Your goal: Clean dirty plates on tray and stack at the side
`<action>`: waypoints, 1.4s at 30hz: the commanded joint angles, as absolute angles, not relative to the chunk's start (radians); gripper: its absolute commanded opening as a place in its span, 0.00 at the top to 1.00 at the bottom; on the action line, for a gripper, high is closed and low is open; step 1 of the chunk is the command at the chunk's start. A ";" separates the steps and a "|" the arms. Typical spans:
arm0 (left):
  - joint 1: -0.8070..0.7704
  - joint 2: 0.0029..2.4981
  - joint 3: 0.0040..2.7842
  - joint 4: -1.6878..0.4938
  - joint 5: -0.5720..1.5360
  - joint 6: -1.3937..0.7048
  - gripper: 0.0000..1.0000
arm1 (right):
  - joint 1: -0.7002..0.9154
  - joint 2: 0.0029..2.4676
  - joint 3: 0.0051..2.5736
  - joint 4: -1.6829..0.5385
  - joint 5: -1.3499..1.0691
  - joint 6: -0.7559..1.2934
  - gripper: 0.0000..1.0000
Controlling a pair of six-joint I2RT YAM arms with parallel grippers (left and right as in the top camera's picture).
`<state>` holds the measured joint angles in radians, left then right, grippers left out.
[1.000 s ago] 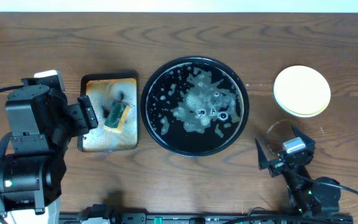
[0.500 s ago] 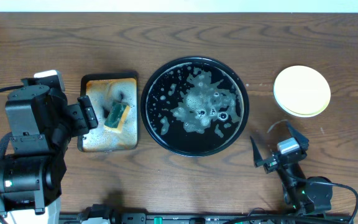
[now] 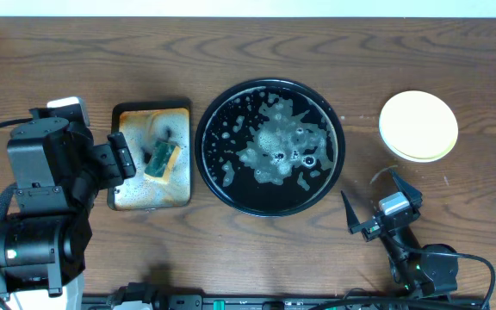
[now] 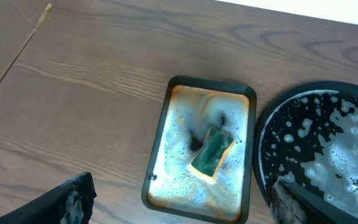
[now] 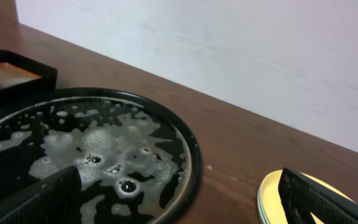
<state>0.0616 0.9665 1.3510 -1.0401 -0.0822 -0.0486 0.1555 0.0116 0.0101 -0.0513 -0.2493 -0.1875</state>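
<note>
**Black tray bare of plates; stack at the right; both hands spread and empty**

Layout, largest first:
- Brown wooden bench (image 3: 248,52).
- Large round glossy black tray (image 3: 205,146): mid-bench, no plate on it, floor covered in white suds (image 3: 278,142).
- Small rectangular rusty metal tray (image 3: 153,105): just beside the black tray, on the side of the left edge.
- Stack of small round plastic plates (image 3: 418,126): toward the right edge, well apart from the black tray.
- Left hand (image 3: 120,158): over the left rim of the metal tray, fingers spread wide, nothing between them.
- Right hand (image 3: 370,188): close to the near edge, between black tray and stack, fingers spread, also empty.
- Green-and-yellow sponge (image 3: 164,158): lying tilted in the metal tray's foam.

Risks (judgement):
- The right hand sits between the stack and the black tray. A sideways swing could clip the stack, and light, wet plastic would likely slide toward the right edge.
- A knock on the black tray's rim would slop soapy water onto the bench.
- The left hand dropping could tip the shallow metal tray.
- The lower plates are hidden, so leftover smear on them cannot be checked.

Appearance of the stack: the top plate is pale yellow with no smear visible. A pale mint rim peeks out beneath along the near side. The plates sit closely nested and level. Their count cannot be made out.
</note>
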 commanded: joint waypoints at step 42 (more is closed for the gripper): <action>0.014 0.154 0.381 -0.180 -0.010 -0.091 0.11 | 0.164 0.005 0.005 -0.050 -0.244 -0.173 0.01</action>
<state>0.0269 0.2268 0.4549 -0.2134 -0.0277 -0.0788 0.1558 0.0116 0.0097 -0.0509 -0.2489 -0.1875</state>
